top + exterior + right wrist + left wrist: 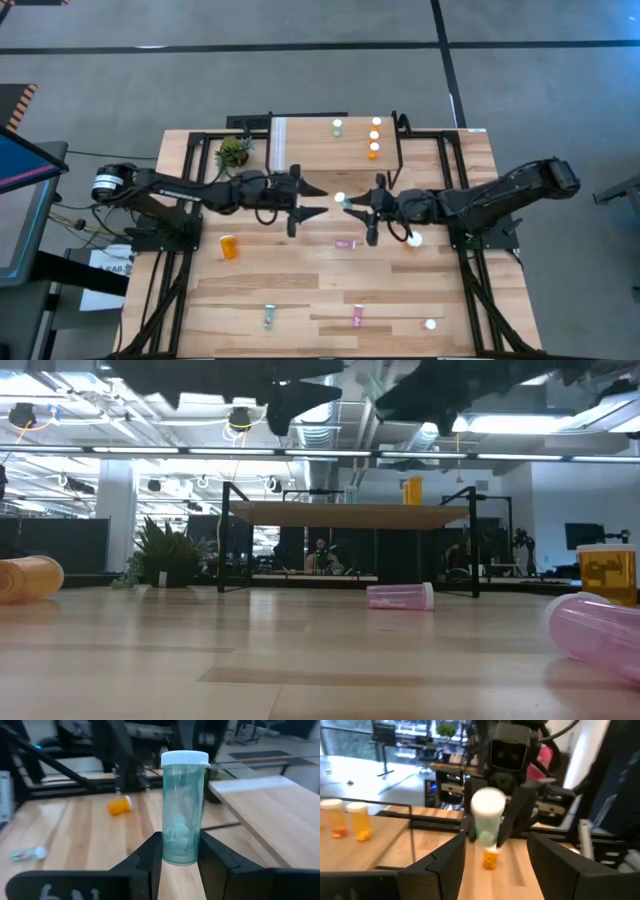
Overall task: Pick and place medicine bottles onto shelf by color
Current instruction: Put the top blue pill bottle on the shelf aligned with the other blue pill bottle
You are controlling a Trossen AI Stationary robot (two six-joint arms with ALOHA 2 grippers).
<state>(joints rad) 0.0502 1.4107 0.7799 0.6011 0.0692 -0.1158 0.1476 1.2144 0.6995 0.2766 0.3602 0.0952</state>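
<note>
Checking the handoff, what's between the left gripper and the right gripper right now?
Only the teal bottle, upright in the right gripper; the left gripper stands open, facing it, seen in the high view.

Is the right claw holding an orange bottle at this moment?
No, in the right wrist view the right claw grips a teal bottle with a white cap, held upright between its fingers.

A teal bottle [182, 810] with a white cap stands upright in mid-air just in front of the shelf [310, 150]. On the light wood shelf stand three orange bottles [375, 137] and one apparently teal (its body is hidden under the cap). Others lie toppled on the table: orange [230, 246], pink [346, 243], teal [269, 317].
</note>
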